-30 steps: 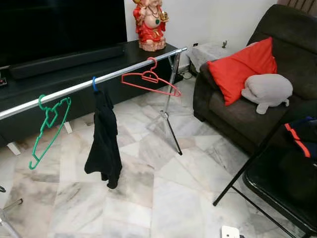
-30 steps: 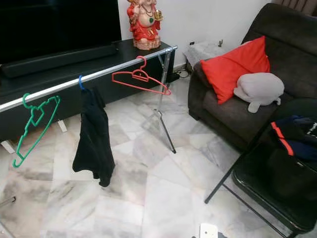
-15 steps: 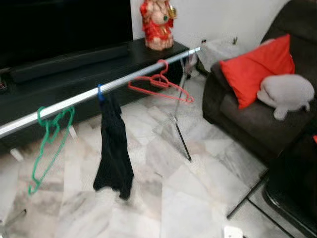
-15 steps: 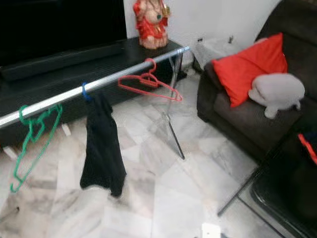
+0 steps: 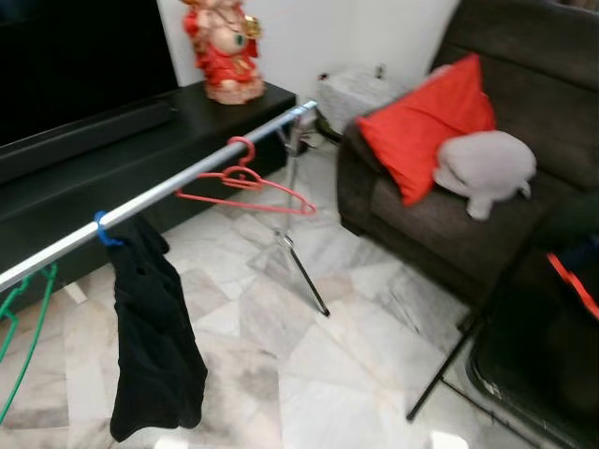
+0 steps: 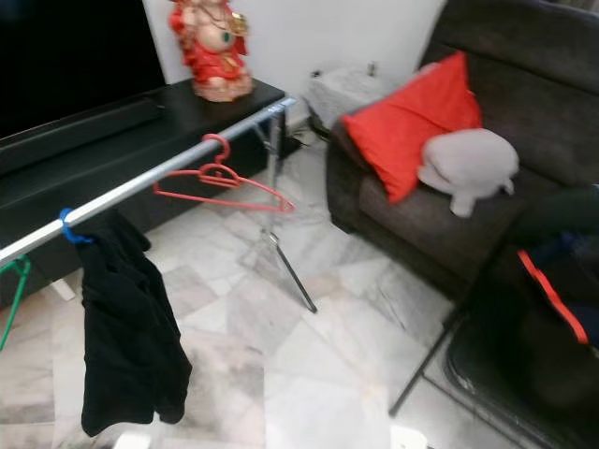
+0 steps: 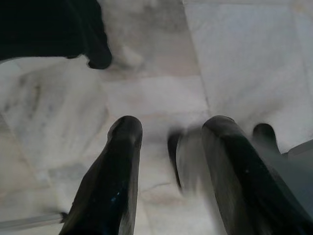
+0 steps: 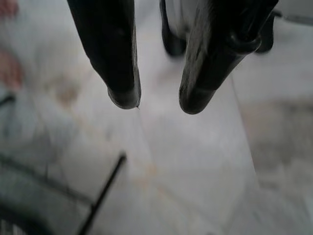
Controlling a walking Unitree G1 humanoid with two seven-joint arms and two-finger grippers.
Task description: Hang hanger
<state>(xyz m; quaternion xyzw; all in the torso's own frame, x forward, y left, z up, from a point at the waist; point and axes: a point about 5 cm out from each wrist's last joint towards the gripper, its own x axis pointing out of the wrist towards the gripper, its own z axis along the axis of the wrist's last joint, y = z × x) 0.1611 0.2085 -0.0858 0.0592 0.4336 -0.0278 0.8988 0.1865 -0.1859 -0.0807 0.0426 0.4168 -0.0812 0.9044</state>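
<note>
Ahead of both grippers and well above them ran the chrome rail (image 5: 178, 187), its long axis slanting from my near left to the far right. On it hung the red hanger (image 5: 245, 183), a blue hook carrying a black garment (image 5: 154, 346), and a green hanger (image 5: 21, 327) at the left edge. My left gripper (image 7: 168, 147) pointed down at the marble floor (image 5: 309, 374) with its fingers spread and nothing between them; the garment's hem lay just beyond it. My right gripper (image 8: 156, 98) likewise hung over bare tile, fingers apart and empty. I judged the left arm nearer the rail (the right sat toward the black folding chair (image 6: 496, 374), which held dark clothes). No free hanger was visible.
</note>
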